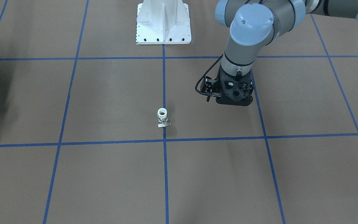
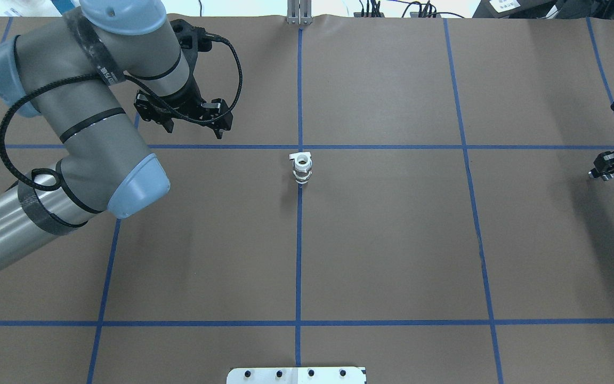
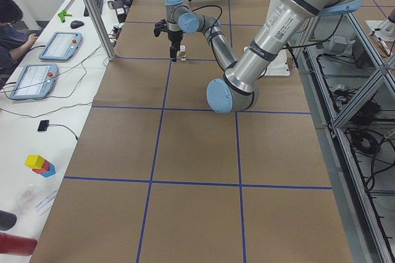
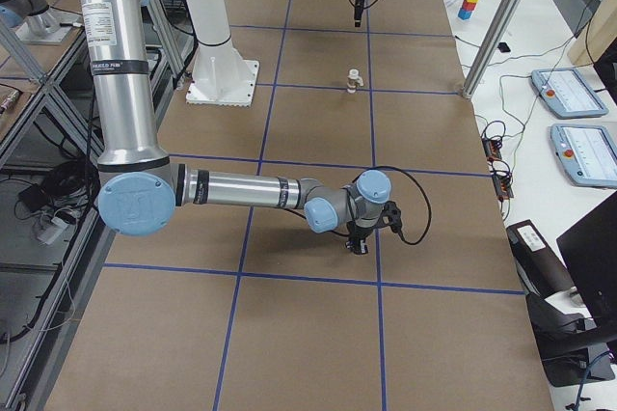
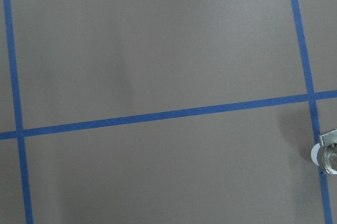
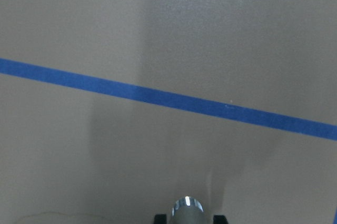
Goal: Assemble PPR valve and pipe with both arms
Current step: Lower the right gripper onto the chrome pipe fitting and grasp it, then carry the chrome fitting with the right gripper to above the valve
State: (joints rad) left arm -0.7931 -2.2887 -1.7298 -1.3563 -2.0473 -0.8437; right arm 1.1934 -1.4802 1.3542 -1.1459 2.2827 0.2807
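Brown matte paper covers the table (image 2: pixel 392 240), ruled into large squares by strips of blue tape (image 2: pixel 381 146). One PPR valve (image 1: pixel 162 117) stands upright on a tape line near the centre of the front-facing view, touched by neither gripper: a white ring-shaped plastic collar on top, a silver-brown metal middle and a flat pale lever at its foot. It also shows at the lower right edge of the left wrist view. Two jointed arms of smooth grey and silver tube with rounded light-blue caps work the table. The left arm (image 2: pixel 72 133) fills the upper left of the overhead view, a ribbed black cable looping beside it; the left gripper (image 2: pixel 195 129) hangs with its two black fingers spread and empty, well apart from the valve. The right gripper (image 2: pixel 601 174), at that view's right edge, is closing around one pipe (image 6: pixel 187 209), a short round grey-silver stub at the bottom centre of the right wrist view. One white bolted pedestal (image 1: pixel 163 25) stands at top centre of the front-facing view.
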